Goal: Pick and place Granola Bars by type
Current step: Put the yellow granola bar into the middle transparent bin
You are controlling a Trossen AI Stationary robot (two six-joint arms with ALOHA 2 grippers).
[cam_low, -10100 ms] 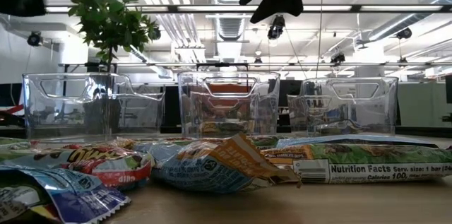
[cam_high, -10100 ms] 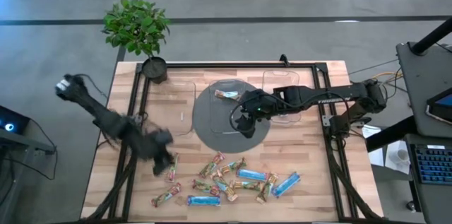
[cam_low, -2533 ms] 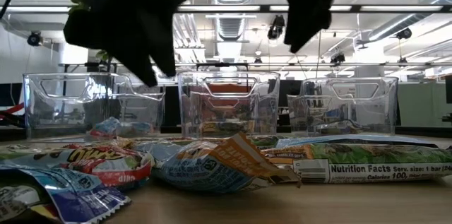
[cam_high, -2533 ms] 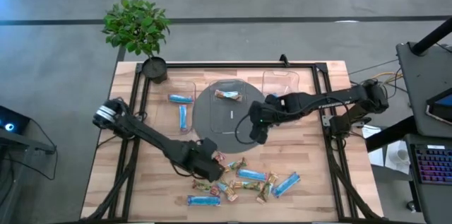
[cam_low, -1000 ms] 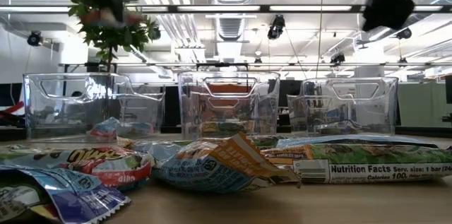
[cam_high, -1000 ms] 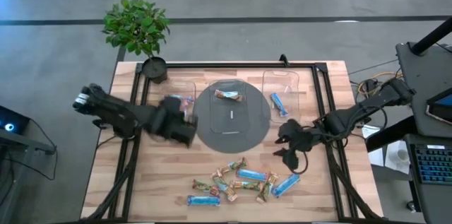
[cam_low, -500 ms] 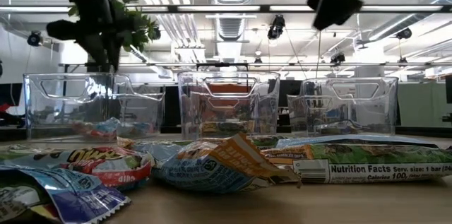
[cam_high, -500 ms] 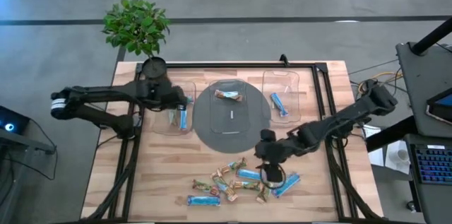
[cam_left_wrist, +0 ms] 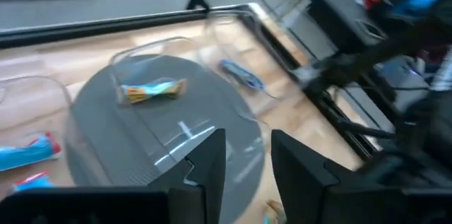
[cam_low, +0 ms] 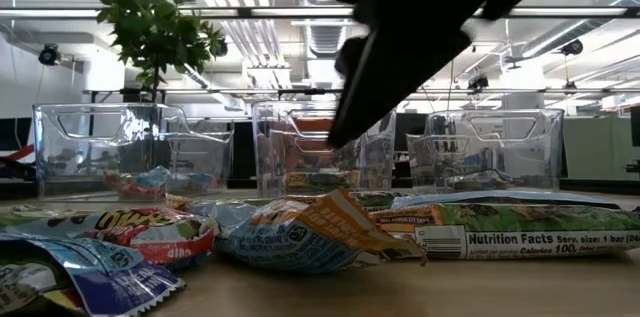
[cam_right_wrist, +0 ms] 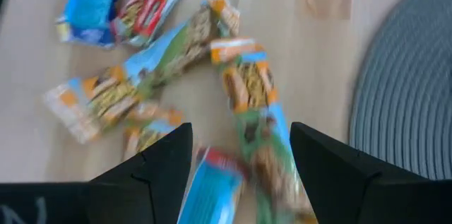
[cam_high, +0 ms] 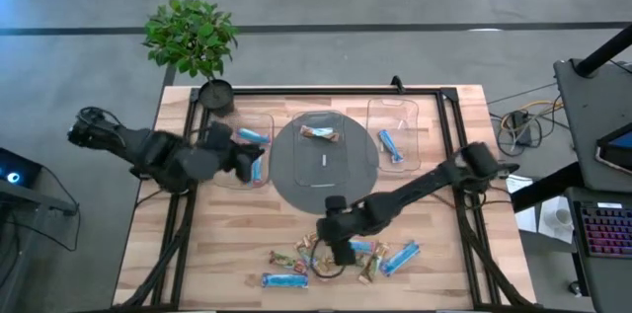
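Several granola bars (cam_high: 336,254) lie in a loose pile on the wood near the table's near edge, blue ones (cam_right_wrist: 90,1) mixed with green-orange ones (cam_right_wrist: 247,86). My right gripper (cam_high: 336,242) hovers open just above this pile and shows as a big dark shape (cam_low: 400,47) in the low view; its gripper (cam_right_wrist: 240,174) holds nothing. My left gripper (cam_high: 240,160) is open and empty at the left clear bin (cam_high: 225,177), which holds blue bars (cam_high: 253,137). From its wrist view, the left gripper (cam_left_wrist: 247,164) looks across the grey mat.
Three clear bins stand in a row at the far side: the middle one on a round grey mat (cam_high: 296,170) holds a multicoloured bar (cam_high: 318,133), and the right one (cam_high: 395,108) holds a blue bar (cam_high: 390,145). A potted plant (cam_high: 193,41) stands at the far left corner. Black frame rails edge the table.
My right gripper has swept from the table's right side toward the left and near edge, coming down over the pile of bars. My left gripper has swung to the far side of the left bin and come back a little toward the near side of it.
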